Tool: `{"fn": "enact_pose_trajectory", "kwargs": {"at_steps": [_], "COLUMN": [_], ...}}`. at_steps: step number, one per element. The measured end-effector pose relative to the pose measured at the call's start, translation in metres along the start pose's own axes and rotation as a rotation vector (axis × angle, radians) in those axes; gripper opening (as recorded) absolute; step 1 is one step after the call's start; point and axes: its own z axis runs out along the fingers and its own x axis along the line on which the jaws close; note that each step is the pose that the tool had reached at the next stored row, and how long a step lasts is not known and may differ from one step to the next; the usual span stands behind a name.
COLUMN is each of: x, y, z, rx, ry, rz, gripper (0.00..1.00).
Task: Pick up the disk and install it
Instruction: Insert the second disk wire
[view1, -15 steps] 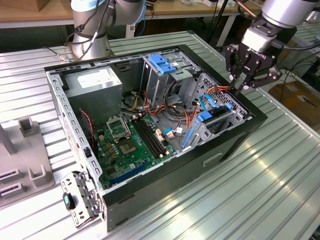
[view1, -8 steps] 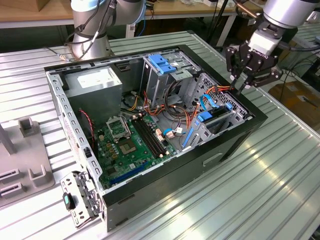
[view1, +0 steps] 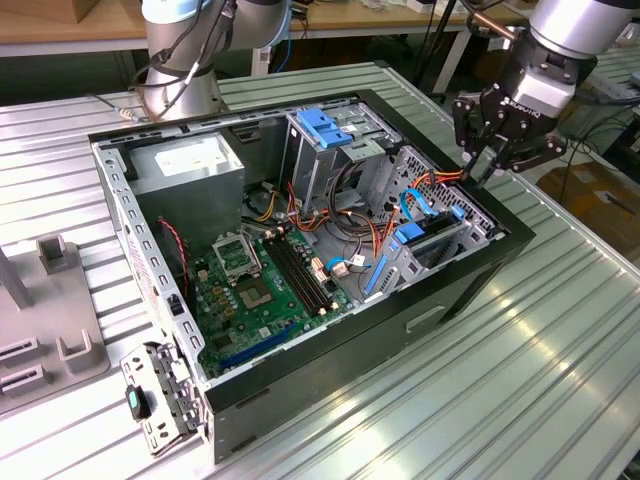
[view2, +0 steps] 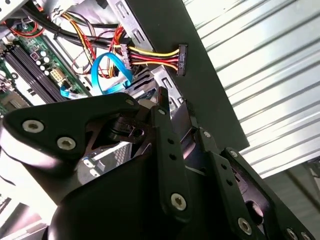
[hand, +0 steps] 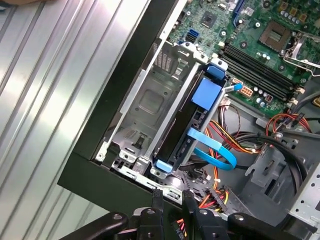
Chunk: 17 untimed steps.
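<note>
The disk (hand: 205, 94) stands on edge in a slot of the metal drive cage (hand: 150, 107), its blue tab and blue side rail showing. In the exterior view the disk (view1: 432, 238) sits low in the cage at the case's right end. My gripper (view1: 482, 172) hangs above the case's rim at the exterior view's right, a short way from the disk and touching nothing. In both wrist views the black fingertips (hand: 157, 196) stand a narrow gap apart with nothing between them; my gripper (view2: 175, 102) (hand: 174, 196) points at the cage's edge.
A black power connector (view2: 181, 59) on red, yellow and orange wires lies just beyond the fingertips, beside a looped blue data cable (view2: 107, 75). The open case (view1: 470, 285) holds a motherboard (view1: 262, 290), a grey power-supply box (view1: 190, 165) and a tall cage with a blue latch (view1: 322, 128).
</note>
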Motion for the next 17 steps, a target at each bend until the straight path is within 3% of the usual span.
{"fn": "enact_pose_trajectory", "kwargs": {"at_steps": [6, 16, 17], "x": [0.0036, 0.0046, 0.0036], "y": [-0.0068, -0.0113, -0.0118], "z": [0.0020, 0.0099, 0.0101], "rx": [0.0003, 0.0006, 0.0007], "ry": [-0.0034, -0.0134, -0.0138], "rz": [-0.054, -0.234, -0.235], "gripper": [0.30, 0.30, 0.30]}}
